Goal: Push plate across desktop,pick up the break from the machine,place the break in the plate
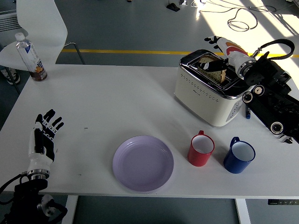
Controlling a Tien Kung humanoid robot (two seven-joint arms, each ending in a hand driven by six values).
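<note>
- So the bread (212,70) is sitting upright in the slot of the toaster (211,93), toward the table's far right.
- Right hand (218,53) is hanging right over it, thumb down by the slice; can't tell if it's actually gripping.
- Purple plate (143,163) is lying close to the near edge, red mug (201,149) and blue mug (238,155) just to its right.
- Left hand (44,138) is hovering above the table by the left edge, fingers spread, holding nothing, with open white table (112,102) stretching between it and the plate.
</note>
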